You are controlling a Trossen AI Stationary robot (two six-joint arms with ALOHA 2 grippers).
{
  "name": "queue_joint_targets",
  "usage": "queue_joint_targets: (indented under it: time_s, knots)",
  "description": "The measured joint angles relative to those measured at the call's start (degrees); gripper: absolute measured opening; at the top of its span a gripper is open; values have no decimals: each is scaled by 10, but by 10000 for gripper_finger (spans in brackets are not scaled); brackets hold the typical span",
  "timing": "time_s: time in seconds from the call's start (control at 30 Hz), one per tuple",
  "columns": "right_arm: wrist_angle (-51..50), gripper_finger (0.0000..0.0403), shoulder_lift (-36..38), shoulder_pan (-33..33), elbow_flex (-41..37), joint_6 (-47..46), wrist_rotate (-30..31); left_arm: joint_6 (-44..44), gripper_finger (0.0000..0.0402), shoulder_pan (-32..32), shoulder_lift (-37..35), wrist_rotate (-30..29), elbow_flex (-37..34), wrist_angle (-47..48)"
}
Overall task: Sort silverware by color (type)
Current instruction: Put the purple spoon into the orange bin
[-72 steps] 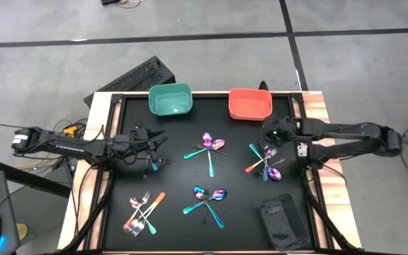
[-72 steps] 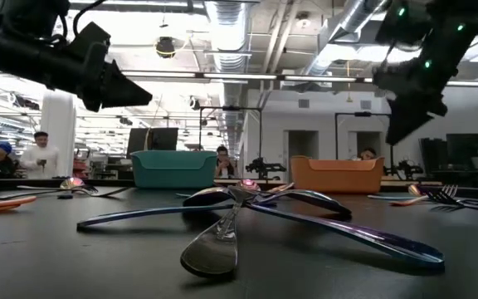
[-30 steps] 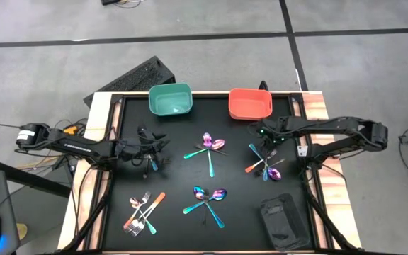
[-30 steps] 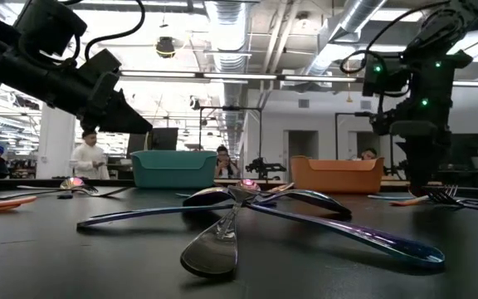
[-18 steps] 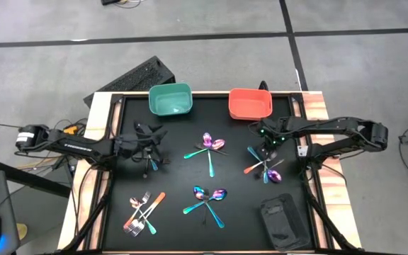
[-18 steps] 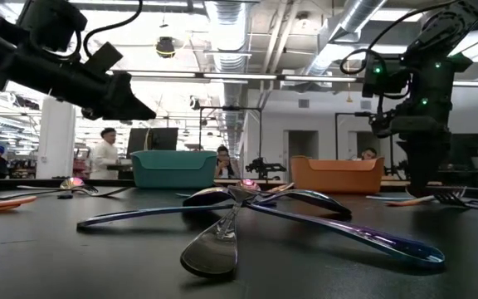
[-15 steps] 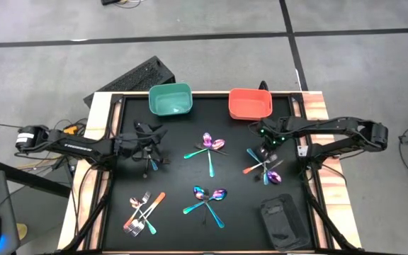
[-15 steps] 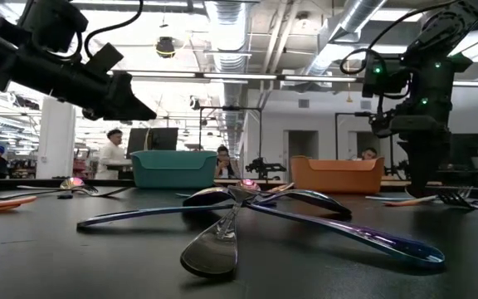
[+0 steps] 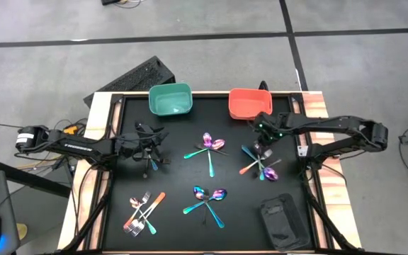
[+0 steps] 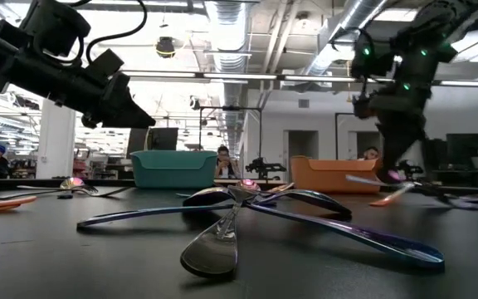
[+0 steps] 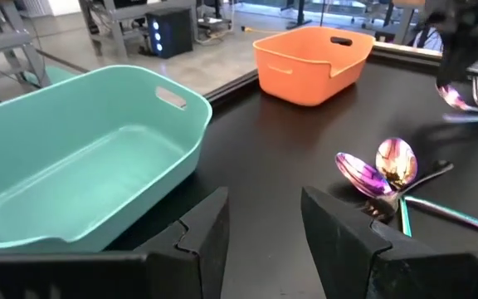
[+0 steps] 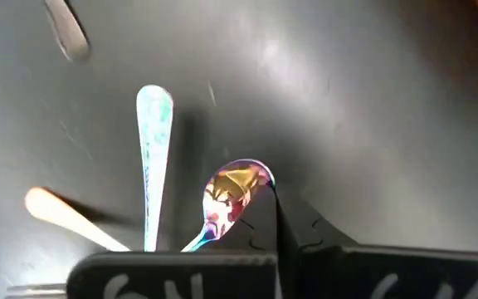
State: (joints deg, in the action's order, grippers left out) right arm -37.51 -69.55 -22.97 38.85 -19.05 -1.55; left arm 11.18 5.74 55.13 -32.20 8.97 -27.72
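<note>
High view: silverware lies in five crossed clusters on the black tabletop (image 9: 176,184): a middle cluster (image 9: 210,147), a near cluster (image 9: 208,200), a fork cluster (image 9: 143,210) at near left, a right-side cluster (image 9: 259,164), and one under the left gripper. The teal bin (image 9: 170,99) and the orange bin (image 9: 250,103) sit side by side at the far edge. The right gripper (image 9: 263,144) is over the far end of the right-side cluster; the left gripper (image 9: 151,142) waits over the cluster left of the middle cluster.

Low view: the right gripper (image 10: 391,166) carries a spoon (image 10: 388,175), which appears clear of the surface. The near cluster's spoons fill the foreground.

Left wrist view: jaws apart, nothing between them; they face the teal bin (image 11: 81,158), with the orange bin (image 11: 309,51) and the middle cluster's spoons (image 11: 384,170) beyond.

Right wrist view: jaws pressed together on the spoon (image 12: 231,199), apparently at the rim of its iridescent bowl. A teal handle (image 12: 153,158) and an orange handle (image 12: 60,214) lie below on the tabletop.

Handling judgement: pieces look light, thin and rigid, with polished surfaces likely to slip. A grip on the bowl's rim leaves the long handle free to swing; mid-handle would balance better. Crossed neighbours may drag along on lifting.
</note>
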Motion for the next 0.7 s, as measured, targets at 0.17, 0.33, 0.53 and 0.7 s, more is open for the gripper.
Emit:
queue_joint_targets:
  time_s: [0.17,0.33,0.53,0.7]
  knots:
    - [-6,4,0,-1,79,43,34,0,139,0,0,2,0,1]
    - [-14,4,0,0,149,115,113,0,139,0,0,2,0,1]
    - [24,5,1,-1,201,222,305,0,139,0,0,-6,0,1]
    - [42,5,1,-1,230,271,371,13,139,0,0,-6,0,10]
